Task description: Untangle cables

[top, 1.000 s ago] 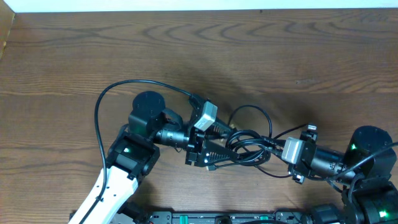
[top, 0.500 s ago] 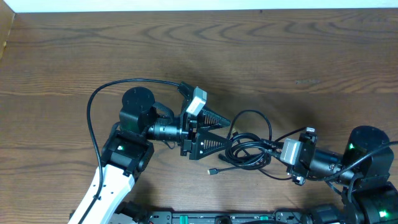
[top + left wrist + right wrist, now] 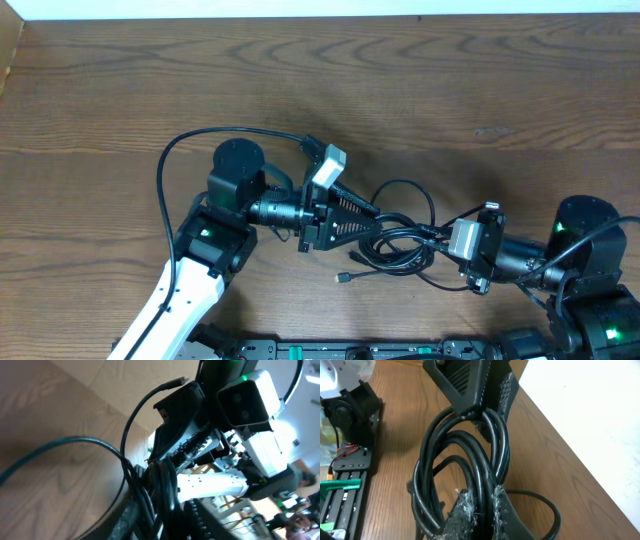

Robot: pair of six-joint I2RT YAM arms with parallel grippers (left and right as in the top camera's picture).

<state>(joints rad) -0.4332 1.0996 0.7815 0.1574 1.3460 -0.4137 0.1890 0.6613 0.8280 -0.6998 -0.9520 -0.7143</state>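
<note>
At table [image 3: 300, 80] centre, toward the near edge, the cables [image 3: 400, 245] sit as one knotted bundle btwn your two arms. Your left gripper [image 3: 376, 214], backed off w/ jaws wide half a sec ago, has come back in and is closing on the bundle's left loops, while the right gripper [image 3: 438, 234] stays clamped on the right end. Once both ends are held, you'll prob pull apart, but nothing's untangled yet; one loose plug [image 3: 343, 277] lies just below.

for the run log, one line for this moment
left gripper: closing on cables | right gripper: shut on cables | cables: tangled between them
</note>
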